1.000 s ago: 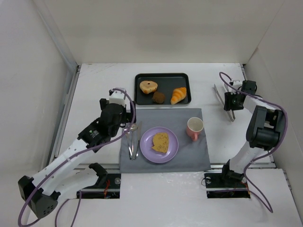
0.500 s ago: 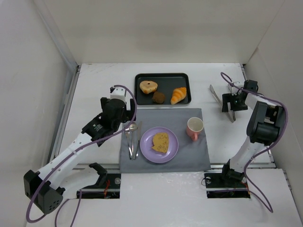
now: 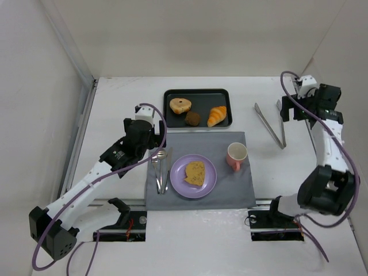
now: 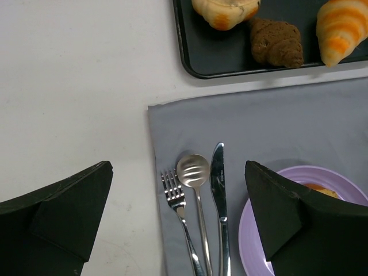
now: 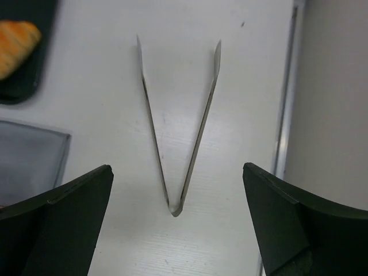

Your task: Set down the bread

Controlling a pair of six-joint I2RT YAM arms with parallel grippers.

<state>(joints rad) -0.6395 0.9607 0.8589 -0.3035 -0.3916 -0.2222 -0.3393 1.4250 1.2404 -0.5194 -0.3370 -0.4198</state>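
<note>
Bread (image 3: 195, 172) sits on purple plate (image 3: 178, 184) near spread left end effector (image 3: 152, 142), far from spread right end effector (image 3: 290, 109).

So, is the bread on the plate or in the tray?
On the plate. The bread lies flat inside the purple plate's rim, well apart from the black tray.
</note>
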